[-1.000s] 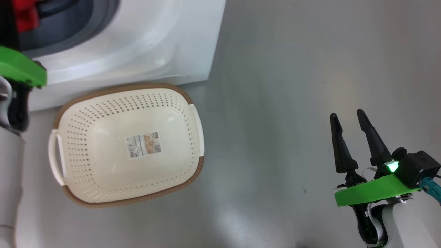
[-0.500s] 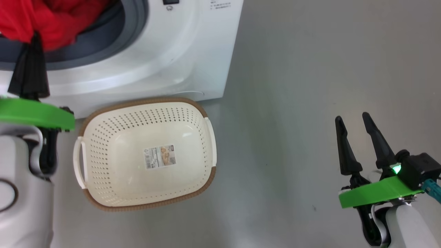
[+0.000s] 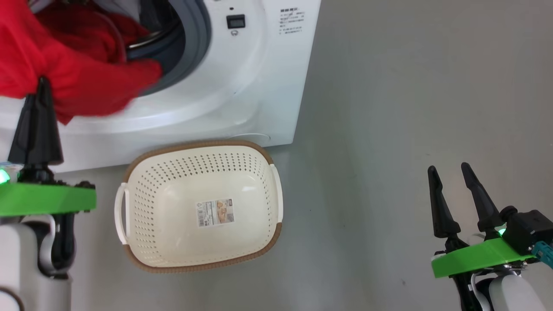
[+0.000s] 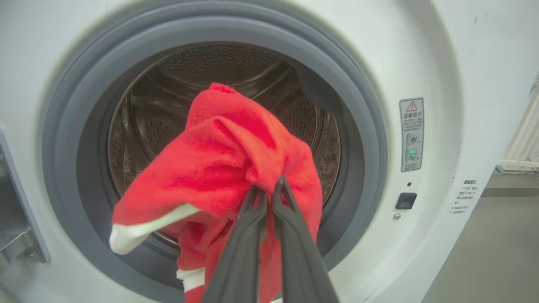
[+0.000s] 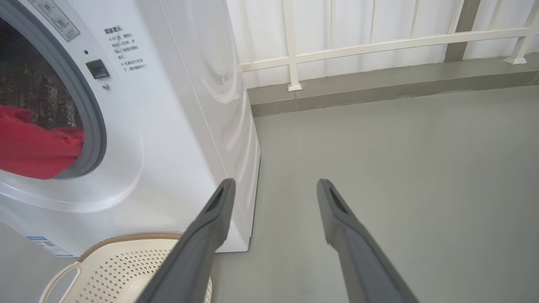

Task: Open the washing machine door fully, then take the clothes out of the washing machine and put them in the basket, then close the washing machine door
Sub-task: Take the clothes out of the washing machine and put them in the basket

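Left wrist view, left gripper jaws clamped on bright red cloth garment, right gripper jaws apart.

Warning label on the white front of the washing machine, right of the drum opening in my left wrist view: a red triangle with an exclamation mark on top, then Chinese characters and pictograms too small for me to read. Printed text block, lower right: several short lines, illegible. Blue label at the cabinet's bottom corner: unreadable. Sticker on the floor of the basket: barcode and small picture, wording too fine.
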You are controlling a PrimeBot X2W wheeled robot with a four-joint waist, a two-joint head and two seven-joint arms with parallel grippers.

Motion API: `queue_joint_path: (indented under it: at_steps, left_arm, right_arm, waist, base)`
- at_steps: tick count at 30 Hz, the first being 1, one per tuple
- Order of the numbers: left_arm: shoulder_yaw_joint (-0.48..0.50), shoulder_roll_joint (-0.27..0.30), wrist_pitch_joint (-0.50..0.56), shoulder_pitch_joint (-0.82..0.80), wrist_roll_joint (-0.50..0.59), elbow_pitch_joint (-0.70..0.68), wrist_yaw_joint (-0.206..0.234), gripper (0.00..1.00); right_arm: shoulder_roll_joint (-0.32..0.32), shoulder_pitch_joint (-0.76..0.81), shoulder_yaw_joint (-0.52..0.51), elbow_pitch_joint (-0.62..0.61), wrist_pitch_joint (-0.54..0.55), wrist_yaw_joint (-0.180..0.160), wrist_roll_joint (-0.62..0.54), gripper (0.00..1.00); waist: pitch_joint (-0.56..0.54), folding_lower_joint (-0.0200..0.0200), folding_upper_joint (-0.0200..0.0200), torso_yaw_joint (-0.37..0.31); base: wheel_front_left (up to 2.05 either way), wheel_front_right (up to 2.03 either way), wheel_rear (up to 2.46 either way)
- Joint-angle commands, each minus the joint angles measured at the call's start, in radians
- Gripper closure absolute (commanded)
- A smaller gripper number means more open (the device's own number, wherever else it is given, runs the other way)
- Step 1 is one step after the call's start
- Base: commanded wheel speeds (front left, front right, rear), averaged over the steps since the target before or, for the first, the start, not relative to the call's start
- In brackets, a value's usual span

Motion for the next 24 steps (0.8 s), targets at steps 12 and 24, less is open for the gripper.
queue_joint_path:
  at_steps: [12, 24]
  left_arm:
    - [0.059, 0.004, -0.009, 0.12, 0.008, -0.174, 0.002, 1.0]
    - [0.004, -0.03, -0.009, 0.185, -0.018, -0.014, 0.002, 1.0]
  right_arm:
    - [-0.011, 0.018, 0.015, -0.026, -0.006, 0.006, -0.004, 0.0]
    - [-0.011, -0.011, 0.024, -0.039, -0.006, 0.006, 0.01, 0.0]
  waist:
    - [-0.016, 0.0, 0.0, 0.012]
    - [0.068, 0.0, 0.0, -0.005]
  base:
    - [0.0, 0.0, 0.0]
    - [0.0, 0.0, 0.0]
